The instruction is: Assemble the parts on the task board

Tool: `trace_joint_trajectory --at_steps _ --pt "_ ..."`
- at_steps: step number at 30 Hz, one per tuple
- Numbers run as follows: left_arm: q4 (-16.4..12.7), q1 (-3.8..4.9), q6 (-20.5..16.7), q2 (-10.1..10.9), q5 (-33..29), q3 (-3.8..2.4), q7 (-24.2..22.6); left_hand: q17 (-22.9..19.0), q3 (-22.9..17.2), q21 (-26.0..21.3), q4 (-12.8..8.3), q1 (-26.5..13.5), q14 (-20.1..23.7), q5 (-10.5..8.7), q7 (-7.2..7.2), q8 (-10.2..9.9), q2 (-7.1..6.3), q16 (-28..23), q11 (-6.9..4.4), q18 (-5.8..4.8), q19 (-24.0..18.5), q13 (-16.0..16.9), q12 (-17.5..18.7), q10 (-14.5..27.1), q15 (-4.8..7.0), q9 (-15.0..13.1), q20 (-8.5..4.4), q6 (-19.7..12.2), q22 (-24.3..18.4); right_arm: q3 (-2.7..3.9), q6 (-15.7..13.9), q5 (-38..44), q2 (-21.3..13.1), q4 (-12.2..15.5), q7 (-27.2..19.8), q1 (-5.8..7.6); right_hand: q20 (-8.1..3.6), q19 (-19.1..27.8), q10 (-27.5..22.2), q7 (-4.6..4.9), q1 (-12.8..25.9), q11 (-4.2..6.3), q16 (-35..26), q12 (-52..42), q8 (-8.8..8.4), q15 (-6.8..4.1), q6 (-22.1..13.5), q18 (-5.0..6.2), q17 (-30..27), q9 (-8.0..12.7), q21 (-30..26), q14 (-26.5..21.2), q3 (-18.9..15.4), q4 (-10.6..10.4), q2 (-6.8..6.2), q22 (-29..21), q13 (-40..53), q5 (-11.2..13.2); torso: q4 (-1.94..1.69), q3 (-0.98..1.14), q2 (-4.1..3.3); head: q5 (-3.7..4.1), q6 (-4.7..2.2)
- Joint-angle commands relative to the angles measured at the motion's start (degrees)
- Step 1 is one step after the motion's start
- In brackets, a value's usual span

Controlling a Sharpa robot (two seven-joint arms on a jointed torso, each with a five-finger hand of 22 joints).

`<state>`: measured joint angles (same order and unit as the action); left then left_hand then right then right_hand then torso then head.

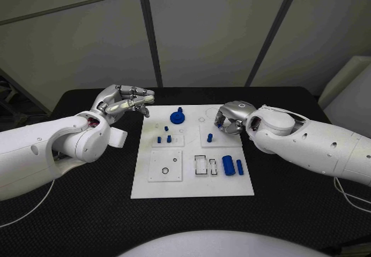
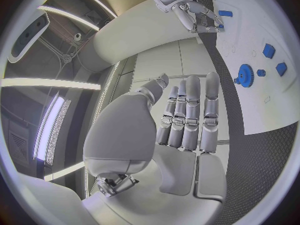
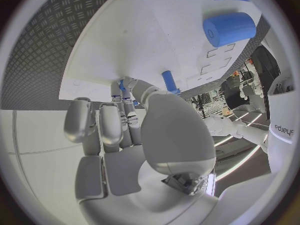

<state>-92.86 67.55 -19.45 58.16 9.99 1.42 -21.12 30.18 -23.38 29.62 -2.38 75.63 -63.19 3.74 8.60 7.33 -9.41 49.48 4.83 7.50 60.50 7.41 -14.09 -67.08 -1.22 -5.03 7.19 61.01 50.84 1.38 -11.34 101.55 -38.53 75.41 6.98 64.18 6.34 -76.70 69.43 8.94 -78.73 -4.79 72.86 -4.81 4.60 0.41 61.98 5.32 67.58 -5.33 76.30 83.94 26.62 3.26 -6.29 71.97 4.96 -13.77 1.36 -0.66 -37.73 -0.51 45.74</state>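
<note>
The white task board [image 1: 193,184] lies mid-table. On it stand a blue gear [image 1: 178,116], three small blue pegs [image 1: 164,138] and a lone blue peg [image 1: 209,137]. A thick blue cylinder [image 1: 228,165] and a thinner one [image 1: 239,167] lie near its right edge. My left hand [image 1: 127,101] hovers off the board's far left corner, fingers straight and side by side [image 2: 190,115], holding nothing; the gear [image 2: 244,75] is ahead of it. My right hand [image 1: 232,116] hangs over the board's far right part, just beyond the lone peg [image 3: 169,81], fingers [image 3: 103,125] loosely bent around a small blue peg.
Recessed plates on the board carry a ring-shaped hole [image 1: 165,171] and two rectangular slots [image 1: 200,164]. Black textured table [image 1: 93,198] surrounds the board on all sides. Grey wall panels stand behind the table's far edge.
</note>
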Motion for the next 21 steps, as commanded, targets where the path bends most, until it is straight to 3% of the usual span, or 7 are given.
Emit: trace_joint_trajectory --at_steps 1,8,15,21 --pt "0.0 0.06 0.3 -0.1 -0.3 -0.06 -0.1 -0.1 0.2 -0.4 0.0 -0.2 0.2 0.16 0.38 -0.4 0.53 -0.3 0.27 2.9 0.3 0.1 0.2 0.2 -0.06 0.1 0.05 -0.1 -0.1 -0.25 1.7 1.6 0.0 -0.2 1.4 -0.25 -0.23 -0.4 1.1 -0.22 -1.4 0.2 0.5 -0.4 0.47 -0.58 1.0 -0.9 0.1 -0.3 0.6 2.4 0.9 0.6 0.69 0.5 0.3 1.0 -0.02 0.01 -0.01 0.03 0.04" --pt "0.1 0.06 0.3 -0.1 -0.3 -0.06 0.0 -0.1 0.1 -0.6 -0.1 0.0 0.3 0.19 0.43 -0.4 0.76 -0.3 0.31 2.9 0.4 0.1 0.2 0.4 -0.11 0.1 0.08 -0.1 -0.2 -0.25 -1.6 1.9 -0.1 0.1 1.4 -0.25 -0.73 -1.3 2.9 -0.6 -2.4 0.71 1.0 -0.8 1.21 -0.99 2.8 -1.25 0.3 -0.8 2.1 2.4 2.6 1.8 2.08 2.2 1.1 1.6 -0.01 0.02 0.0 0.06 0.17" --pt "0.1 0.06 0.3 0.0 -0.3 -0.06 0.0 -0.1 0.1 -0.6 -0.1 0.0 0.3 0.19 0.43 -0.4 0.76 -0.3 0.31 2.9 0.4 0.1 0.2 0.4 -0.11 0.1 0.08 -0.1 -0.2 -0.24 -5.3 1.8 -0.4 0.5 1.1 -0.26 -0.79 -1.6 3.2 -0.62 -2.4 0.77 1.1 -0.8 1.3 -1.04 3.1 -1.37 0.4 -0.9 2.5 2.4 2.9 1.9 2.2 2.7 1.2 1.6 0.0 0.01 0.0 -0.03 0.11" --pt "0.1 0.06 0.3 0.0 -0.3 -0.06 -0.1 -0.1 0.1 -0.7 -0.2 0.1 0.3 0.19 0.48 -0.5 0.88 -0.4 0.35 2.9 0.4 0.1 0.3 0.4 -0.13 0.1 0.09 -0.1 -0.3 -0.24 -6.5 1.3 -0.6 0.8 0.8 -0.26 -0.8 -1.6 3.4 -0.64 -1.8 0.81 1.2 -0.7 1.34 -1.05 3.3 -1.39 0.4 -1.0 2.7 2.4 2.8 1.9 1.94 2.9 1.4 1.9 -0.03 -0.01 0.02 -0.09 0.08"
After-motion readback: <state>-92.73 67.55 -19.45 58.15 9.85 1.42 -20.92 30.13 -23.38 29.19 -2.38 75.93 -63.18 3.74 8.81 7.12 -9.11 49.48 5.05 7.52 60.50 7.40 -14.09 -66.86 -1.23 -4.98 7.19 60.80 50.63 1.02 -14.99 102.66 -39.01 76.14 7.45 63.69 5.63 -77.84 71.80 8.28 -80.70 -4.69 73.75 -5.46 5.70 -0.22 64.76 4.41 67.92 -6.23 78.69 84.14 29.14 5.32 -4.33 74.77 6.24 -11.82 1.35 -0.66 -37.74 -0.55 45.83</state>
